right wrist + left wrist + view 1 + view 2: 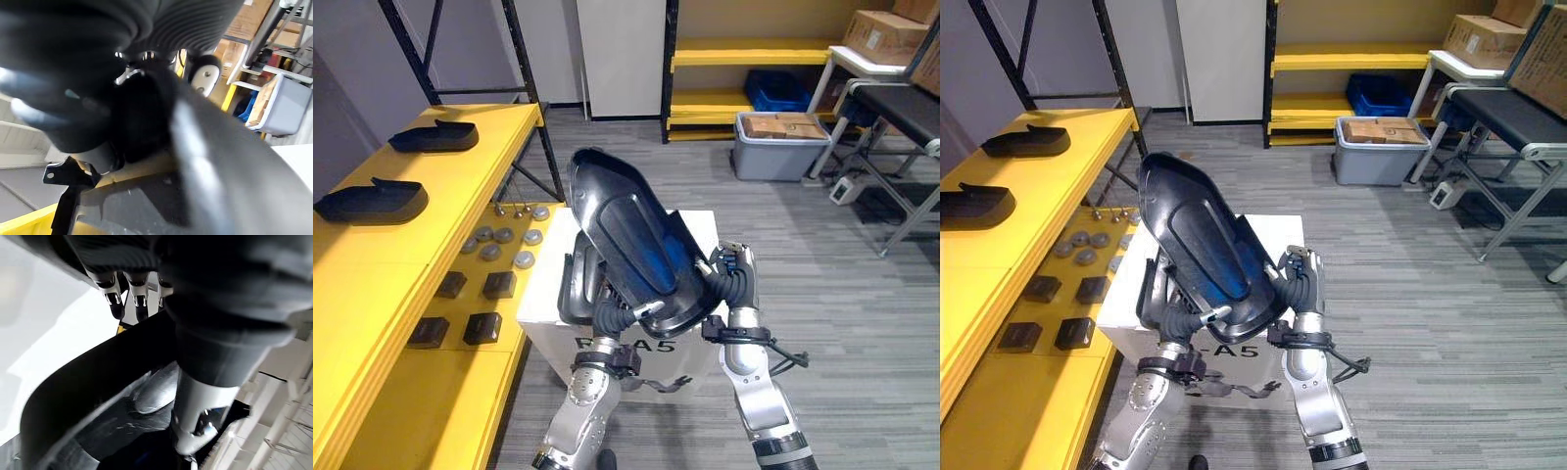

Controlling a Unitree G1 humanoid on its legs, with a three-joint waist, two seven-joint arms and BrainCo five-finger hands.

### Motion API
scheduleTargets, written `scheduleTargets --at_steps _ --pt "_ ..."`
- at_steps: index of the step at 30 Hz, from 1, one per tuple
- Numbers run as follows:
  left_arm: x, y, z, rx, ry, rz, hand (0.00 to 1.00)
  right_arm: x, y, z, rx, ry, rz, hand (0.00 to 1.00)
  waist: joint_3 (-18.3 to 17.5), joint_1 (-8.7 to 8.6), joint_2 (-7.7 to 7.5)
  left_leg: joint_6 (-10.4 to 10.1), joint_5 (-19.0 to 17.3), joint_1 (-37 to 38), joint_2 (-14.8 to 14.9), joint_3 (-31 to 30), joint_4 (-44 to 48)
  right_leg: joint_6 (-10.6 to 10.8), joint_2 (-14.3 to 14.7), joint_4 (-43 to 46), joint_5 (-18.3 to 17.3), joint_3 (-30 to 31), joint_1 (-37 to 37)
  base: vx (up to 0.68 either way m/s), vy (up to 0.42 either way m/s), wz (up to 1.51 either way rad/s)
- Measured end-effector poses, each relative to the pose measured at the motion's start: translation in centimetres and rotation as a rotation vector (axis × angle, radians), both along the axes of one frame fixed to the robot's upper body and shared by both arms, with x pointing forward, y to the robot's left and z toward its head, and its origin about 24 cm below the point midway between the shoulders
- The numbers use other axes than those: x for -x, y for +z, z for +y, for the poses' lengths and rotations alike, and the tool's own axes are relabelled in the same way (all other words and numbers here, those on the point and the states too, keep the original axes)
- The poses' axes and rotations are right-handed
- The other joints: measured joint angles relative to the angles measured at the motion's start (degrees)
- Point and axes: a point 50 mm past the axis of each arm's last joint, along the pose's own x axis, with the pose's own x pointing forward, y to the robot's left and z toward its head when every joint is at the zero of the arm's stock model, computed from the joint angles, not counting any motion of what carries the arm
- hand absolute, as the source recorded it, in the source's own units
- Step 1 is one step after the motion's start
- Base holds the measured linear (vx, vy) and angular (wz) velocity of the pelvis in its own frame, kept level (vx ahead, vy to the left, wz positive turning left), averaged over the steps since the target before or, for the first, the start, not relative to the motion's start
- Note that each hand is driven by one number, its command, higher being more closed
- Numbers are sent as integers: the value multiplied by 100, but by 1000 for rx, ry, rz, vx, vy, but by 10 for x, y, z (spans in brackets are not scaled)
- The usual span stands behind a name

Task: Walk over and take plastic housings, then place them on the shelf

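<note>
1. Nearest us, the left hand (pixel 612 318) grips the lower end of the plastic housing (pixel 626 230). Its fingers (pixel 116 303) are curled over the black rim.
2. The right hand (pixel 729 279) sits against the housing's other lower edge. We cannot tell how it closes there, since the shell hides it.
3. The housing hangs in the air between both hands, tilted with its rounded end up and away, above the white box (pixel 543 284). We judge the taking of this piece done.
4. On top of the box, just behind the left hand, stands a dark curved piece (pixel 570 284), likely another housing waiting its turn.
5. To our left runs the yellow shelf (pixel 460 186). Its lower board carries dark blocks (pixel 482 328) and, farther along, grey discs (pixel 504 235), all toward its right edge.
6. On the upper board lie the nearer placed housing (pixel 372 201), by the left edge, and the farther placed housing (pixel 435 135), toward the far end. They are well apart, with bare board around them.
7. What is left, as we judge it, is to turn to the shelf, set this housing on bare board and let go, then return to the box.
8. Farthest off, a grey bin (pixel 781 145) stands on the floor.
</note>
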Motion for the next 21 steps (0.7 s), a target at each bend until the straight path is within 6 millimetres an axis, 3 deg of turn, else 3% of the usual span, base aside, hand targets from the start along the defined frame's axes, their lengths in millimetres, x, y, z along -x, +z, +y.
scheduleTargets --at_steps 12,13,21 --pt "-1 -9 7 49 52 95 100 7 -5 14 -19 97 10 100 -176 -35 -15 -16 30 -23 59 132 0 -41 53 -51 83 147 -77 -27 1 -6" --pt "-1 -10 8 42 54 100 100 8 -6 15 -22 104 14 0 -211 -39 -16 -20 34 -57 59 132 0 -47 53 -57 92 147 -106 0 0 0" --pt "-4 -13 19 7 94 116 100 21 -17 23 -123 194 59 0 -324 -59 -85 -22 37 -68 64 133 1 -29 59 -84 117 147 -104 0 0 0"
